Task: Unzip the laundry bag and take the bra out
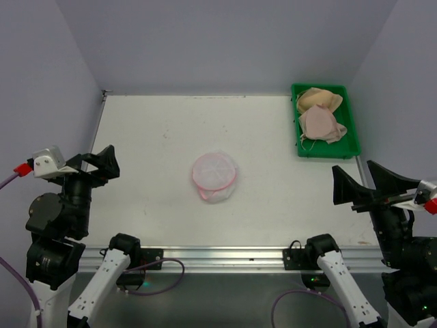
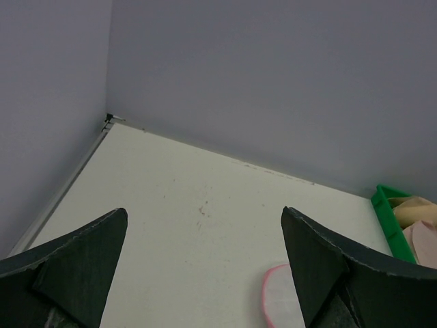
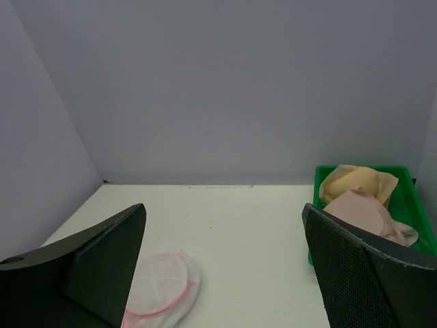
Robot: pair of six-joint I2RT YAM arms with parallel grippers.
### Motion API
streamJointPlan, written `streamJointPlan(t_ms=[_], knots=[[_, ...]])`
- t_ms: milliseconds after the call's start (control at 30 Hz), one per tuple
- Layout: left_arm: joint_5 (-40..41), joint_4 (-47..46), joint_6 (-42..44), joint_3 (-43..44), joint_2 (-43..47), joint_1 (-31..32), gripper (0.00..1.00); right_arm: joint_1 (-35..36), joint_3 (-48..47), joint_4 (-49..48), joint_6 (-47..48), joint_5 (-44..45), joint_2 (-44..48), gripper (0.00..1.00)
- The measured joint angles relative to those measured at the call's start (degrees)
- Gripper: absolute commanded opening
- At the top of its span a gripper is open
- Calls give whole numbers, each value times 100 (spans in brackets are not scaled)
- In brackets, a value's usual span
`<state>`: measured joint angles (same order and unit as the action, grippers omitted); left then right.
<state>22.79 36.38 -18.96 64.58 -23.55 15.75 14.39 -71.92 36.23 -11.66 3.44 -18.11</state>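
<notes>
The bag [image 1: 214,176] sits in the middle of the table [image 1: 150,150], zipped shut, with its pink edge on top. It looks a bit pink inside (I cannot tell what is in it). The left gripper [image 2: 203,225] is up in the air at the left side, its fingers spread wide and holding nothing. The right gripper [image 3: 223,219] is the same at the right side. Far off in the green tray [image 1: 328,152] lie a tan bra [image 1: 318,100] and a pink bra [image 1: 321,125], touching.
</notes>
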Motion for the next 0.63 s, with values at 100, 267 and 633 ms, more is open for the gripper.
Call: streamJointPlan(t_ms=[100, 267, 633], knots=[[-9, 2, -42, -55, -4, 2, 98, 76, 13, 2, 44, 2, -11, 99], [-50, -4, -131, -153, -4, 2, 98, 136, 44, -31, 85, 7, -11, 99], [-66, 11, -151, -273, -4, 2, 99, 136, 144, -76, 127, 11, -9, 99]])
